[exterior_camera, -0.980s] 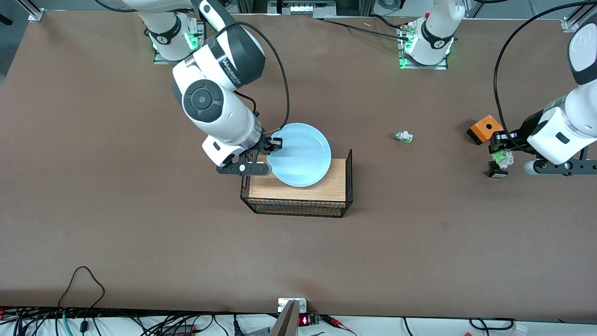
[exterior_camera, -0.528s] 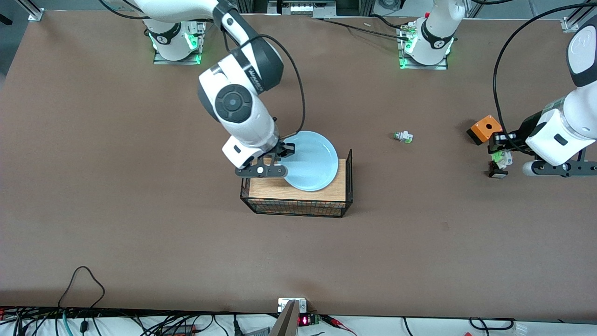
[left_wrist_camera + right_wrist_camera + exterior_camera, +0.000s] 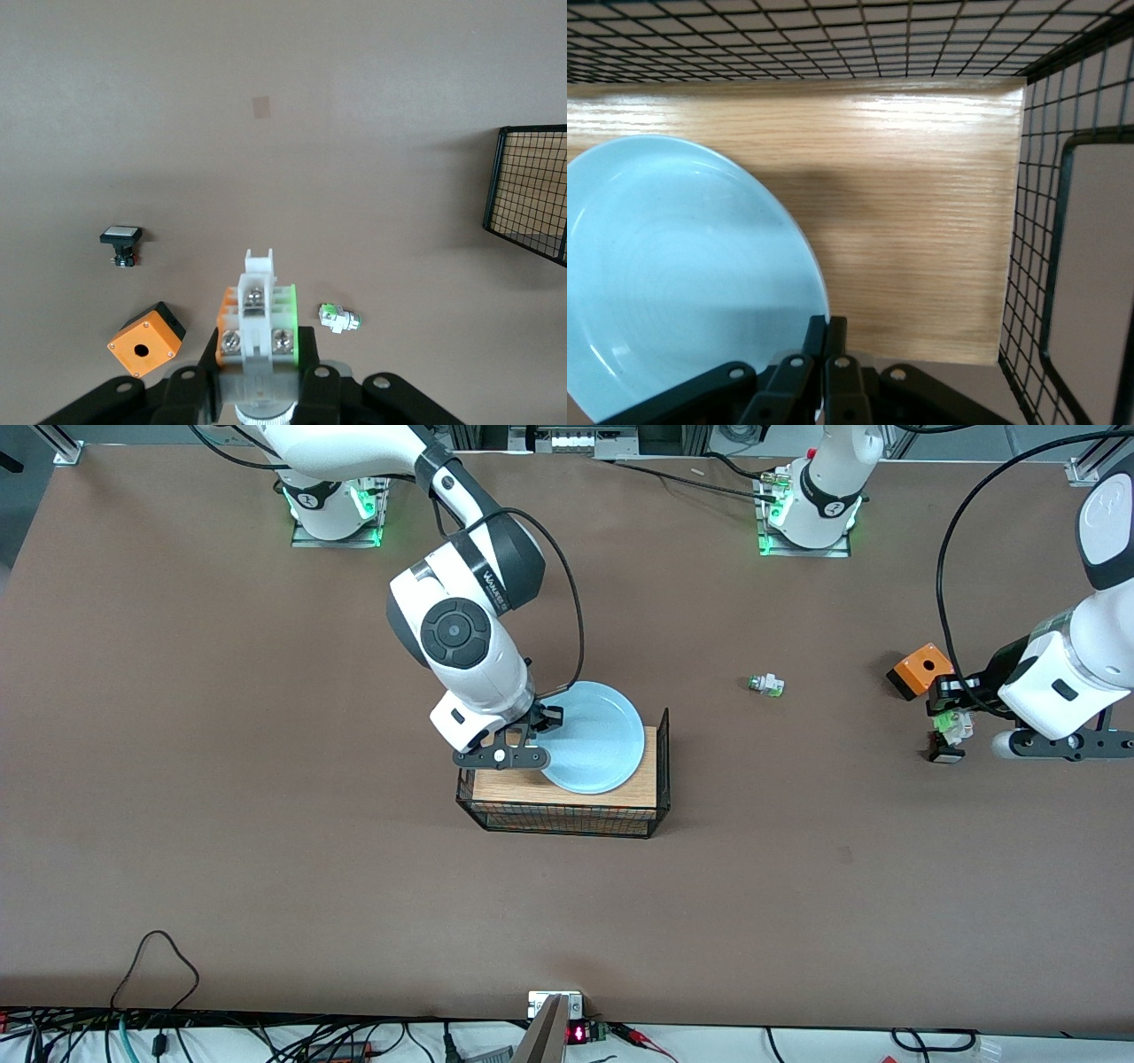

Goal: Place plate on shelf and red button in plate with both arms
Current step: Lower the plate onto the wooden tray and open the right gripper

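The pale blue plate (image 3: 598, 740) is over the wood top of the wire rack (image 3: 567, 819), held by its rim on the right arm's side. My right gripper (image 3: 537, 732) is shut on that rim. In the right wrist view the plate (image 3: 673, 283) hangs just above the wood top (image 3: 921, 221), with my right gripper (image 3: 825, 332) pinching its edge. My left gripper (image 3: 953, 726) is above the table beside the orange box. It is shut on the red button (image 3: 257, 310), which has a white body with green and orange sides. Its cap is hidden.
An orange box (image 3: 921, 666) with a hole in its top lies at the left arm's end. A black switch with a white cap (image 3: 944, 751) lies beside it. A white switch with a green cap (image 3: 765, 685) lies between the rack and the box.
My right arm has carried the plate toward the left arm's end, so more of it is now over the rack's wood top. My left arm has hardly moved.
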### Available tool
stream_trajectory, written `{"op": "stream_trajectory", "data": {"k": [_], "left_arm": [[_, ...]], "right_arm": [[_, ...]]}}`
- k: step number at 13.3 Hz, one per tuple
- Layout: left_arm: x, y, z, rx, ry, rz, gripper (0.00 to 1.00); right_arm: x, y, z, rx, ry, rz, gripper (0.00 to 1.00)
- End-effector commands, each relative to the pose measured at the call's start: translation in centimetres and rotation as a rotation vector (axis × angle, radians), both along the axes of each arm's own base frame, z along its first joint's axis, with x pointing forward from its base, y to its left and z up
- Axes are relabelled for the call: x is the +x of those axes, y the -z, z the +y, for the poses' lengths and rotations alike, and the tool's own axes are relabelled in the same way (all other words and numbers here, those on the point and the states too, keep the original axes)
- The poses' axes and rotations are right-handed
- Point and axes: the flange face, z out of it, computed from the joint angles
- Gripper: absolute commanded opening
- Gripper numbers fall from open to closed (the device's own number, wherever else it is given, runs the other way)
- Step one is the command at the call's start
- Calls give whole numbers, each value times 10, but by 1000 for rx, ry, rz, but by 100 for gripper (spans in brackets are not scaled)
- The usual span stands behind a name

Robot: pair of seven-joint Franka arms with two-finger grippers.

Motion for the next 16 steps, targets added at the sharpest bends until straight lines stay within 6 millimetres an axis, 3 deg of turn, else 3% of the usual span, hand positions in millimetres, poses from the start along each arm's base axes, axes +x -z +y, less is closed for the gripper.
{"op": "stream_trajectory", "data": {"k": [1,4,7,9,13,16], "left_arm": [[2,-7,-3,-3,16,3,0],[1,-7,-11,-3,29,3,0],[1,-8,-13,-3,32,0,0],[1,-7,-13,-3,32,2,0],[1,-7,-13,-3,32,2,0],[1,-7,-13,-5,32,2,0]], "right_arm": [[1,6,1,-25,10,-22,0],[4,19,2,-27,11,-24,0],[4,19,3,-22,12,-28,2],[8,20,-1,-12,24,-20,27],[13,15,-7,9,36,-16,60],[13,11,-5,50,61,5,74]]}}
